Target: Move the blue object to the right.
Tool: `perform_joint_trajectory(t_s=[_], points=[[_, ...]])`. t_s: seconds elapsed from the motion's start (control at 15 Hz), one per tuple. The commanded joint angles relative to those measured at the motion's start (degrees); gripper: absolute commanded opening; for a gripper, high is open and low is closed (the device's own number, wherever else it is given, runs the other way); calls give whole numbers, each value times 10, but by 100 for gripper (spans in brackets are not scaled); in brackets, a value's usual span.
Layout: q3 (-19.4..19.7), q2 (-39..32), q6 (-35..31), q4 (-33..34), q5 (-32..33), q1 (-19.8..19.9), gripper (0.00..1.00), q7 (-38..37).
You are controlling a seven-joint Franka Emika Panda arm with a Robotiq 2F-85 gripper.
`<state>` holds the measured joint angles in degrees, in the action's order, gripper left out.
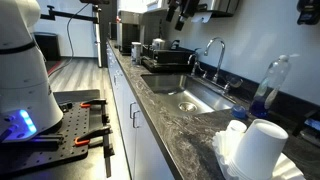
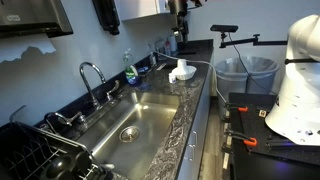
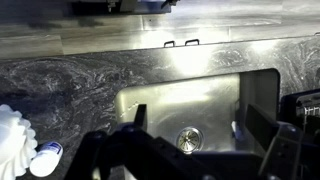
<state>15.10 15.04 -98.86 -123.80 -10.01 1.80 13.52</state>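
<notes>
The blue object is a clear bottle of blue liquid (image 1: 264, 96) standing on the counter behind the sink's corner. It also shows in an exterior view (image 2: 130, 72). My gripper (image 3: 192, 120) is open and empty, with its two dark fingers spread wide high above the steel sink (image 3: 200, 95). In both exterior views the gripper hangs near the top edge, by the cabinets (image 1: 183, 12) (image 2: 178, 12). It is well apart from the bottle.
White cups and paper coffee filters (image 1: 250, 150) (image 2: 181, 72) (image 3: 10, 140) sit on the counter beside the sink. A faucet (image 1: 213, 48) (image 2: 92, 75) stands behind the basin. A dish rack (image 1: 165, 58) (image 2: 40, 155) is on the far side. Cabinets hang overhead.
</notes>
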Motion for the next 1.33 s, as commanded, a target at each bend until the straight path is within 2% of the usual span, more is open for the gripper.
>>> perform_joint_trajectory(t_s=[0.0,0.6,0.93,1.27], points=[[-17,-2,2,1,-4,19,100,4],[-24,-12,-4,7,-4,24,100,-8],[-31,-39,-47,13,2,38,100,-31],[-30,-71,-100,16,1,46,100,-19]])
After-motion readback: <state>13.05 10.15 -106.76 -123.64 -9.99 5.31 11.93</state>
